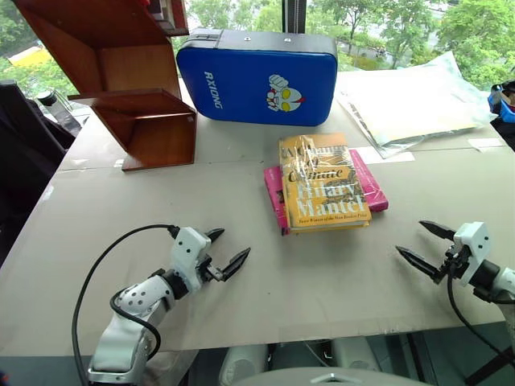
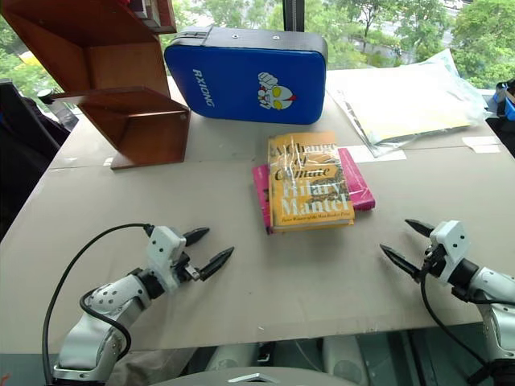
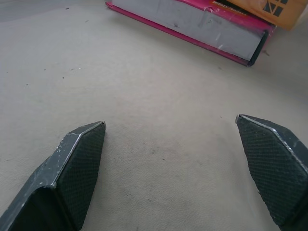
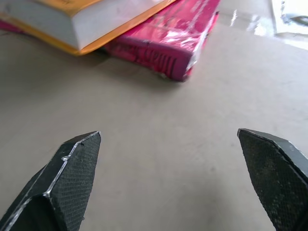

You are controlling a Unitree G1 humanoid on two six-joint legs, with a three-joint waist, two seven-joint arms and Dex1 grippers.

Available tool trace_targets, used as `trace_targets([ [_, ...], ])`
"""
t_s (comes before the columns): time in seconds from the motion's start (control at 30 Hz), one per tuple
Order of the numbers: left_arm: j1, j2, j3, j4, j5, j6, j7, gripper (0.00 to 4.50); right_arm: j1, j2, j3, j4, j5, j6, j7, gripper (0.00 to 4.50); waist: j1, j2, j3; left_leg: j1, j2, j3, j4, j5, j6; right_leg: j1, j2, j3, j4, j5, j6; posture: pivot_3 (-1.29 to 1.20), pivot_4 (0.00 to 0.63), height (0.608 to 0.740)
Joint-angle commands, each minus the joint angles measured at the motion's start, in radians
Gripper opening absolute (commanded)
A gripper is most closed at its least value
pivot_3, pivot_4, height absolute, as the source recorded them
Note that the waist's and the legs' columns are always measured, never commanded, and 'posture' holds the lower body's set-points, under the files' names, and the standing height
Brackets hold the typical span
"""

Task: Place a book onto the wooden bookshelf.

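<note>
Gaping wide, empty: left claw [image 1: 228,249], right claw [image 1: 418,245].

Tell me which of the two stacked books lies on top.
The yellow-orange book lies on top; the magenta-pink book lies beneath, showing only at the edges.

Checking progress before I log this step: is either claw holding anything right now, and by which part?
Nothing is held. The left claw and the right claw are both open over the table, short of the book.
</note>
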Motion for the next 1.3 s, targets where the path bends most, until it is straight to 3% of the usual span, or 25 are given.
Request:
trace_targets([
  [0.03,-0.032,0.057,0.022,-0.018,-0.040,0.066,-0.051,4.46,-0.113,-0.026,-0.040,0.009,-0.030,0.052,-0.122,4.50,-0.004,-0.001,0.000,0.000,0.000,0.000,0.000,0.000,0.000,0.000,0.001,0.000,0.000,0.000,0.000,0.00,0.150,0.740],
  [0.2,-0.126,0.171,0.085,-0.021,-0.101,0.110,-0.143,4.46,-0.295,-0.042,0.024,-0.009,-0.080,0.213,-0.225,4.50,-0.007,-0.006,0.004,-0.009,0.000,-0.001,0.000,0.000,0.000,-0.007,0.005,-0.002,0.000,0.000,0.000,0.00,0.150,0.740],
  [0.37,-0.221,0.307,0.151,-0.001,-0.136,0.130,-0.251,4.46,-0.512,0.009,0.119,0.048,-0.143,0.377,-0.338,4.50,-0.017,-0.010,0.008,-0.012,0.000,0.000,0.000,0.000,0.000,-0.010,0.005,0.000,0.000,0.003,-0.005,0.00,0.150,0.740],
  [0.53,-0.277,0.388,0.224,-0.013,-0.242,0.195,-0.343,4.50,-0.660,0.065,0.199,0.177,-0.192,0.369,-0.331,2.30,-0.018,-0.011,0.009,-0.015,0.000,0.002,0.000,0.000,0.000,-0.013,0.005,0.000,-0.001,0.005,-0.002,0.00,0.150,0.740],
  [0.63,-0.287,0.419,0.258,-0.037,-0.289,0.238,-0.366,4.50,-0.735,0.102,0.242,0.261,-0.217,0.348,-0.314,0.59,-0.018,-0.012,0.009,-0.017,0.000,0.002,0.000,0.000,0.000,-0.015,0.005,0.000,-0.001,0.006,0.000,0.00,0.150,0.740],
  [0.7,-0.285,0.424,0.268,-0.048,-0.297,0.251,-0.366,4.50,-0.758,0.120,0.257,0.284,-0.221,0.336,-0.300,0.10,-0.018,-0.012,0.010,-0.017,0.000,0.002,0.000,0.000,0.000,-0.015,0.005,0.000,-0.001,0.006,0.000,0.00,0.150,0.740],
  [1.3,-0.229,0.418,0.314,-0.070,-0.304,0.278,-0.358,4.50,-0.775,0.262,0.372,0.206,-0.220,0.383,-0.194,0.10,-0.022,-0.011,0.010,-0.015,0.000,0.002,0.001,0.000,0.000,-0.016,0.005,0.001,0.005,0.006,-0.001,0.00,0.150,0.740],
])
